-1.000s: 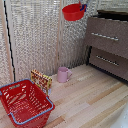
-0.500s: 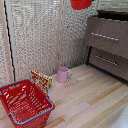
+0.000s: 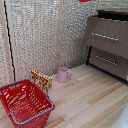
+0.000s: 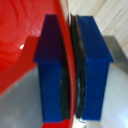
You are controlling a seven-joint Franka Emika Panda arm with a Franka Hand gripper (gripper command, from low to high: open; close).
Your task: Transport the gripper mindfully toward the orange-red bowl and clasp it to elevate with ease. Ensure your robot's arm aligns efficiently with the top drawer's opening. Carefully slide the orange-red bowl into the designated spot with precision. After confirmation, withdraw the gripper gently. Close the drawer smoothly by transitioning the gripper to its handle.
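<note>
The tool [image 4: 71, 75] pinches the orange-red bowl [image 4: 25, 40] by its rim. Only the bowl's underside shows above the top drawer [image 3: 107, 37].

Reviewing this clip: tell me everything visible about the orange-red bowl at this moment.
The orange-red bowl looks like glossy red-orange plastic with faint concentric rings and a small highlight inside. In the wrist view its thin rim runs between the gripper's two blue fingers, which are shut on the wall, one pad inside and one outside. In the exterior view only a sliver of the bowl shows at the top edge, lifted well above the floor and near the exterior view's left of the drawer unit. Nothing else is seen touching it.
</note>
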